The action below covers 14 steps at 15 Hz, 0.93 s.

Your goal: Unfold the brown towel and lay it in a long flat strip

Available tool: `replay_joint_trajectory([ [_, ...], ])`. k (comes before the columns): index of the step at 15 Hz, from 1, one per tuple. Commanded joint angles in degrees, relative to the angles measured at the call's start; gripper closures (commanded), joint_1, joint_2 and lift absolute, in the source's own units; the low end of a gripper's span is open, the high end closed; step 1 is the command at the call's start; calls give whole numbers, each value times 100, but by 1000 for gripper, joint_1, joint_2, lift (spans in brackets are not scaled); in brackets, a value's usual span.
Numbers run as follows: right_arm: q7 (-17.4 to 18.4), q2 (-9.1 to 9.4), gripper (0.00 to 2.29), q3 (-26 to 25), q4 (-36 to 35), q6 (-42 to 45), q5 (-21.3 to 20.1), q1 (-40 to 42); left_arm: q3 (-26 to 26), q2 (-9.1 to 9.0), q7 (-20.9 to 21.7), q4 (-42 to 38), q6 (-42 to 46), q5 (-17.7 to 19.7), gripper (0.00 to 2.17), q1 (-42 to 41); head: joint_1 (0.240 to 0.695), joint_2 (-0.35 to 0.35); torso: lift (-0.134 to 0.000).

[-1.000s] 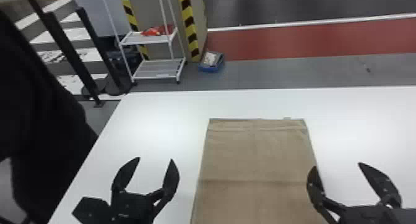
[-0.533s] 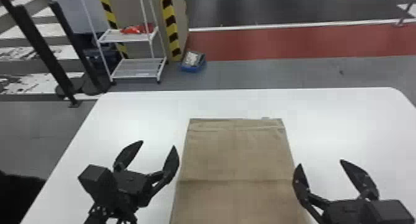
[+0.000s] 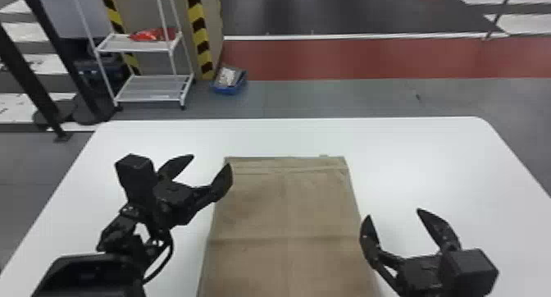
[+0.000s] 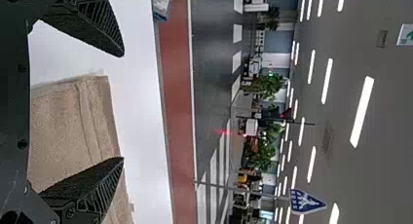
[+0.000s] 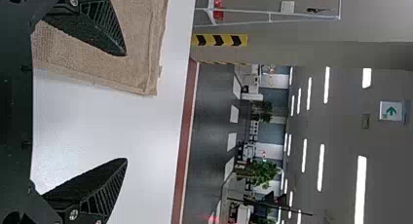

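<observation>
- Head view: brown towel (image 3: 287, 210) flat on the white table (image 3: 471, 173), between the grippers. Long axis looks near-to-far; near end cut off by the bottom edge. One crease crosses it, small tab (image 3: 324, 156) at far edge.
- Left gripper (image 3: 210, 161): fingers wide apart, nothing held, by the far left corner, inner fingertip overlapping the towel's edge. Can't tell if touching.
- Right gripper (image 3: 394, 213): fingers wide apart, empty, just beside the right edge, well short of the far corner. So left is nearer the far edge; if both ends are wanted, right has farther to go, out and inward.
- Also there: blue bin (image 3: 230, 81) and wire rack (image 3: 151, 95) on the floor past the table, not in the way.
- Left wrist view: one finger in line with towel, other over bare table; hem band between them and the far edge.
- Right wrist view: same split, one finger across towel, other over table. Closing now would probably miss cloth or just skim it.
</observation>
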<state>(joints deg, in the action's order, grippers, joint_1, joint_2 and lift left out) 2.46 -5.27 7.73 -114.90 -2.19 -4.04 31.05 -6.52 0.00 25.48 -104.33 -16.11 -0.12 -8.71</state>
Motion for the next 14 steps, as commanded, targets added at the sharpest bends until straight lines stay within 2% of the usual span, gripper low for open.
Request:
replay_joint_trajectory([
  [1, 0, -18, 113, 36, 3, -94, 0, -55, 115, -15, 194, 527, -90, -375, 144, 493, 695, 38, -117],
  [3, 0, -27, 113, 71, 20, -182, 0, -108, 186, -15, 335, 1143, -55, -656, 144, 880, 695, 25, -117],
  [4, 0, -36, 113, 71, 29, -182, 0, -117, 186, -15, 572, 1547, -37, -841, 144, 1100, 695, 20, -117],
  [7, 0, -45, 113, 80, 47, -199, 0, -143, 186, -15, 888, 2470, 437, -1227, 147, 1513, 695, 4, -117],
  [14, 0, -80, 113, 150, 161, -234, 0, -240, 107, -15, 792, 3155, 578, -1394, 147, 1882, 695, 1, -117],
])
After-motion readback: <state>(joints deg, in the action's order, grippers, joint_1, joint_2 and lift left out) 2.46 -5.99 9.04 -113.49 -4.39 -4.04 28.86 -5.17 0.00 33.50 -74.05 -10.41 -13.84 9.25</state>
